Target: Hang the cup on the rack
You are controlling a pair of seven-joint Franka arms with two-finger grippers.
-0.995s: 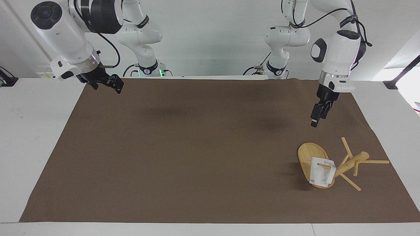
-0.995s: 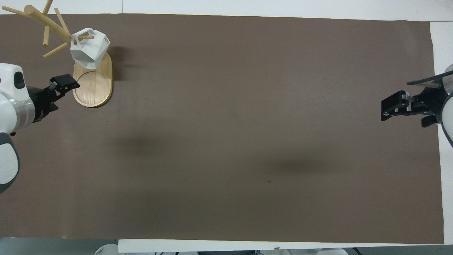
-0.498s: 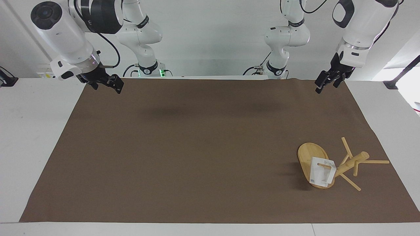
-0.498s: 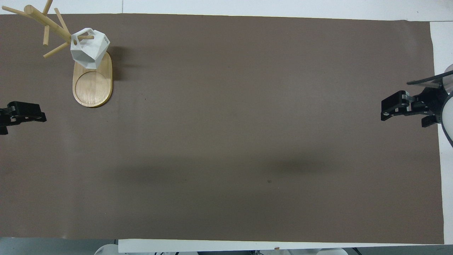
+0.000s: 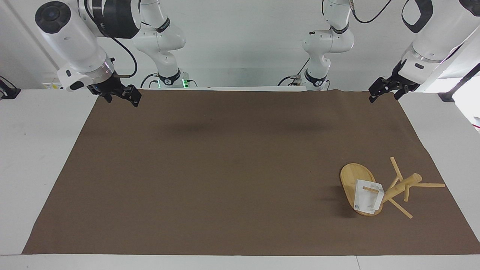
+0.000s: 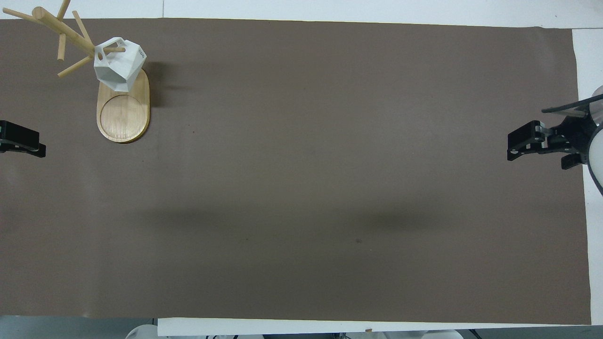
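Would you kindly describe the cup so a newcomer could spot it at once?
Find the brown mat, then the bamboo rack at the left arm's end. The cup hangs from a peg above the oval base: the only white, faceted thing there.

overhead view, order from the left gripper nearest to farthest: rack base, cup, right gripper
1. The rack base: its oval base lies at the left arm's end of the mat, closest to the left gripper.
2. The cup: on a rack peg above the base's end farther from the robots.
3. The right gripper: over the right arm's end of the mat.
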